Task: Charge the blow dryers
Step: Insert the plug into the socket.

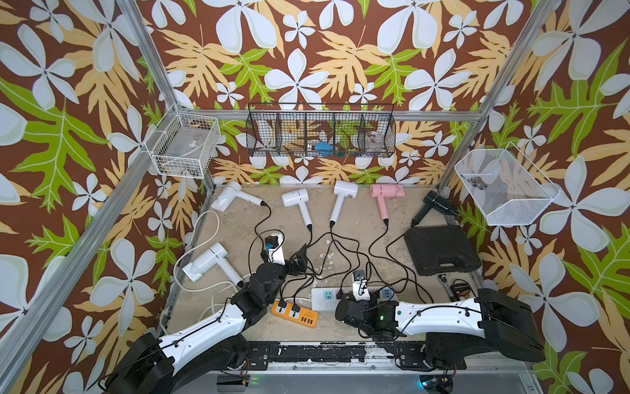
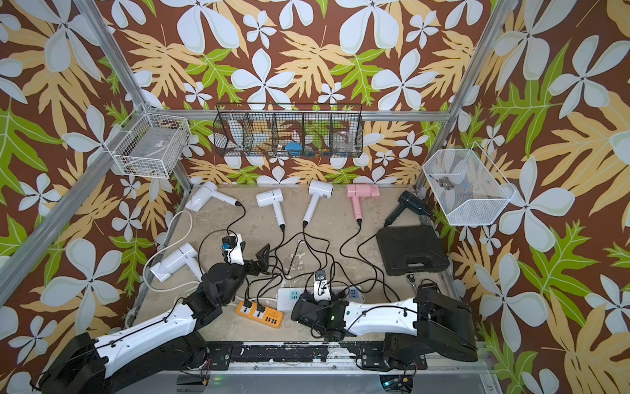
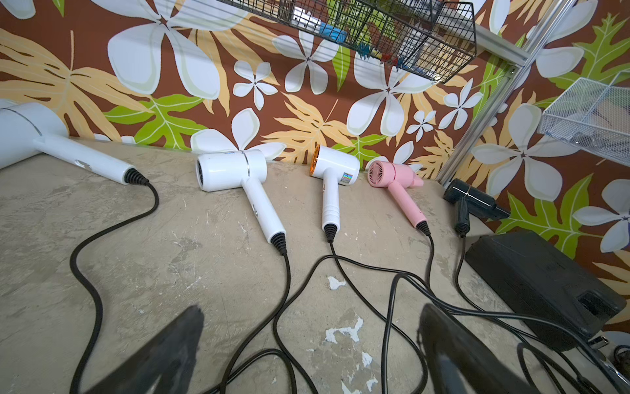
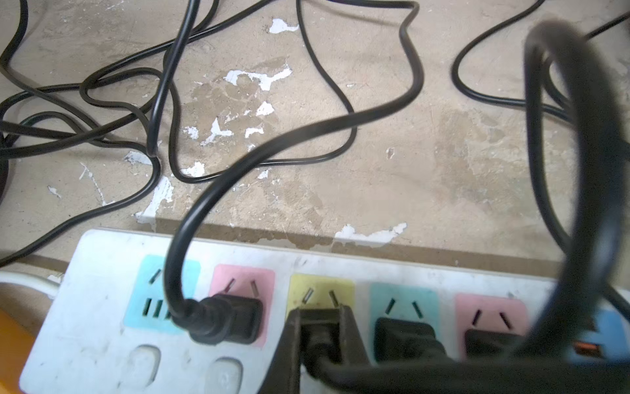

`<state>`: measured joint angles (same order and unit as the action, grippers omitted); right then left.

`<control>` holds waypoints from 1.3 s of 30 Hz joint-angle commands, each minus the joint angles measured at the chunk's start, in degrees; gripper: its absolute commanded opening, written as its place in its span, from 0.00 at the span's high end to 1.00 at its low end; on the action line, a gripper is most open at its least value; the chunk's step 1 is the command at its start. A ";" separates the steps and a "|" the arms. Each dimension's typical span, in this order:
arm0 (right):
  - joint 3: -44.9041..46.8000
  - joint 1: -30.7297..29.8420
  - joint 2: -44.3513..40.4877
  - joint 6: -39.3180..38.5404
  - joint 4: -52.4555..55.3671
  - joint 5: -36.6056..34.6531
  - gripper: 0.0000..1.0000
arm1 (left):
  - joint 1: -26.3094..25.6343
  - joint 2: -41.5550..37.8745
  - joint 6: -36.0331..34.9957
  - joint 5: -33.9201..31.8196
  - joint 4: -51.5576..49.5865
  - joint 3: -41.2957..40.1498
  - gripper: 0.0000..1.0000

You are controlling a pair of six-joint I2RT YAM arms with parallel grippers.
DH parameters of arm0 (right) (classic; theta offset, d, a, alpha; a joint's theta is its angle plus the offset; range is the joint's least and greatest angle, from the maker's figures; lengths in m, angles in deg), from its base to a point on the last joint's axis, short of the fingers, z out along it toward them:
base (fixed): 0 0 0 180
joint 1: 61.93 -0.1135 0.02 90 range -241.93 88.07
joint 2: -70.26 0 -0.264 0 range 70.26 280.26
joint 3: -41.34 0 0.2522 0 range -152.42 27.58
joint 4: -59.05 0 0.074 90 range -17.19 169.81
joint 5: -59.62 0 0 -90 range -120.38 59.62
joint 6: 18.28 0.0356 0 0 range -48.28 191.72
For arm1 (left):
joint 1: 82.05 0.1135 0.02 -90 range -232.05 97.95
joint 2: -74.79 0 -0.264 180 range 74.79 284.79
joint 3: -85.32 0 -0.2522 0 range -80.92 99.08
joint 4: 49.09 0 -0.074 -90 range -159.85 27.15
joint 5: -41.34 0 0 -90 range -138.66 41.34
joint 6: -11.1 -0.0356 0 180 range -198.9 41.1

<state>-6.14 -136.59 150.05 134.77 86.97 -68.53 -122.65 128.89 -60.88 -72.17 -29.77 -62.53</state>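
Observation:
Six blow dryers lie on the tabletop in both top views: white ones (image 1: 226,199) (image 1: 296,198) (image 1: 344,191) along the back, another white one (image 1: 204,262) at the left, a pink one (image 1: 387,191) and a black one (image 1: 438,202). Their black cords run forward. My left gripper (image 3: 311,309) hangs open over loose cords (image 3: 283,307), holding nothing. My right gripper (image 4: 320,317) is shut on a black plug (image 4: 320,329) at the yellow socket of the white power strip (image 4: 102,324). Three other plugs sit in neighbouring sockets.
An orange power strip (image 1: 295,312) with two plugs lies front centre. A big black case (image 1: 441,249) sits at the right, with a small tool (image 1: 446,283) in front of it. Wire baskets hang on the back wall (image 1: 320,131) and on both sides (image 1: 184,146) (image 1: 504,187).

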 commanded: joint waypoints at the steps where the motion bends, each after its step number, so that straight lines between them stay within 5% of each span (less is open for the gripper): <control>1: 2.17 -0.76 -0.04 1.54 6.61 11.16 1.00 | 0.08 -0.24 -0.44 -0.20 0.28 0.33 0.00; 19: 7.33 1.09 6.48 0.60 2.69 21.08 1.00 | 0.04 -0.45 -0.19 -0.22 0.41 0.20 0.00; 30: -0.94 1.44 4.93 -2.33 7.88 17.17 1.00 | 0.11 -1.17 -0.09 0.05 0.40 0.07 0.00; 35: -7.32 1.81 -0.09 -6.77 11.25 13.19 0.80 | 0.09 -2.45 0.41 0.86 -0.11 0.10 0.00; 39: -9.20 2.96 -3.02 -10.07 10.64 11.43 0.73 | 0.08 -4.47 1.01 2.83 -1.26 0.38 0.00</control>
<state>-14.46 -134.20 148.15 128.13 94.97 -57.89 -122.65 125.31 -60.31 -70.83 -30.60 -62.55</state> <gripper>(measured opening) 0.274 0.997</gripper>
